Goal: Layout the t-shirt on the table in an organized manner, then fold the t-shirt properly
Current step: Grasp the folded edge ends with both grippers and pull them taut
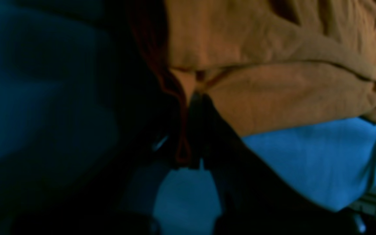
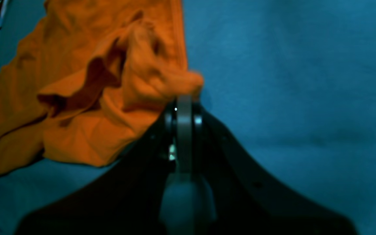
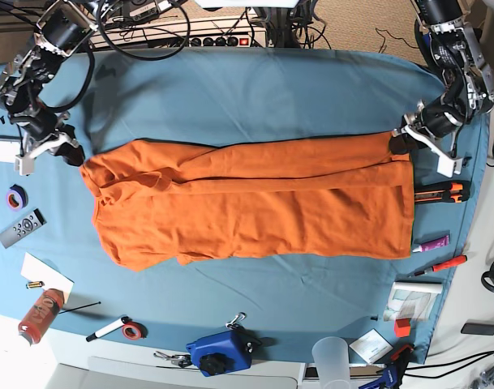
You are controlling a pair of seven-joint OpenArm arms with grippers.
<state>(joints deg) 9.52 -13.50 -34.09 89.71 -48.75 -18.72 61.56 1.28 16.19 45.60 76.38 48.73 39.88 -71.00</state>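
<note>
Blue-teal table (image 3: 255, 89) holds clutter along its near edge, orange t-shirt (image 3: 255, 203) spread mid-table from 9 to 3 o'clock, right gripper (image 3: 70, 154) pinching its 9 o'clock corner, left gripper (image 3: 398, 143) clamped on its 3 o'clock corner.

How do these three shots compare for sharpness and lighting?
Left wrist view: dark and blurred, half in shadow, t-shirt dull brownish. Right wrist view: brighter, saturated orange, soft focus, near parts of the end effector smeared. Base view: evenly lit and sharp across the table.
</note>
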